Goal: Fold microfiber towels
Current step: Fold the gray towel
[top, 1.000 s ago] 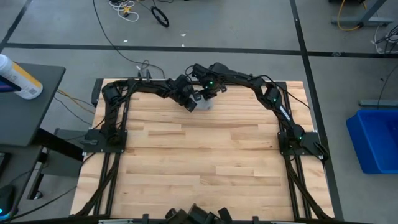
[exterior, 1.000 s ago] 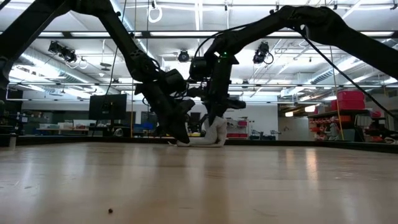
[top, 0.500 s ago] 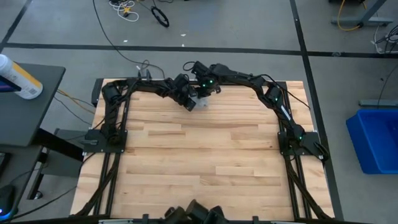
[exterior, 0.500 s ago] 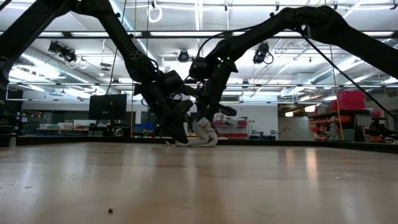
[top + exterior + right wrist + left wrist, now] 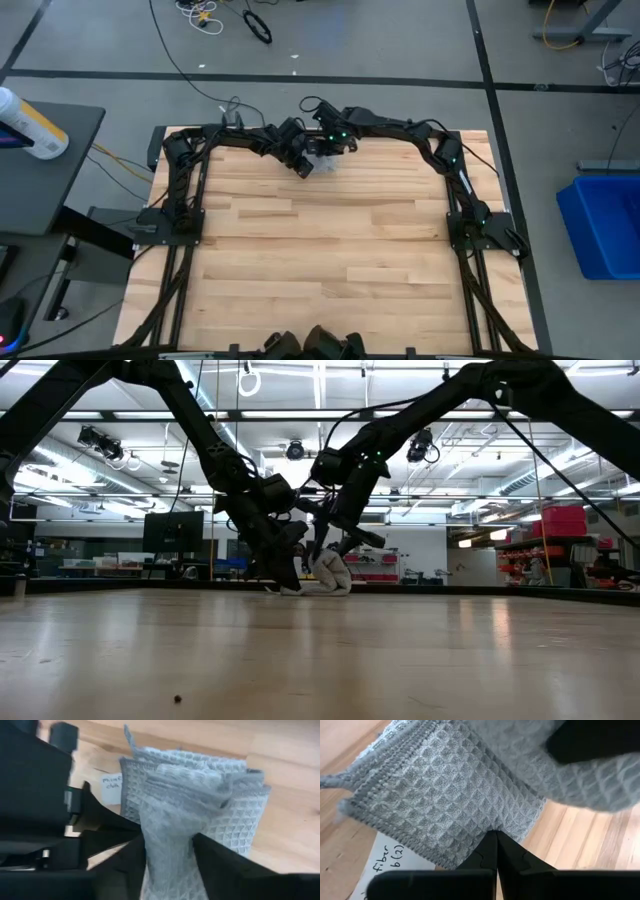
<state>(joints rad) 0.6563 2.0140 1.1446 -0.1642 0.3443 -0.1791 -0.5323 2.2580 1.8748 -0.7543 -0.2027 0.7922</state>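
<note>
A grey waffle-weave microfiber towel (image 5: 326,162) is lying bunched in a soft heap near the far edge of the wooden bench (image 5: 320,250), roughly midway along that edge. Both dark robot arms are reaching in over the towel from opposite sides.

The left pincer (image 5: 303,166) is sitting at the towel's left side, its two fingers (image 5: 496,851) pressed together, with their tips pushing against a folded edge of the cloth (whether any fabric is actually caught between them cannot be told). In the left wrist view, a white paper label (image 5: 385,865) with handwritten letters is lying flat on the bench, partly tucked under the towel.

The right pincer (image 5: 326,150) is hovering over the towel's far side. In the right wrist view its fingers (image 5: 225,862) are standing apart, with a raised ridge of the towel (image 5: 175,820) running up between them; the cloth is looking loose there rather than squeezed.

In the low view, the towel (image 5: 330,575) is showing as a pale mound resting on the bench, with the left pincer (image 5: 287,578) touching down just beside it and the right pincer (image 5: 335,548) tilted above it.
</note>
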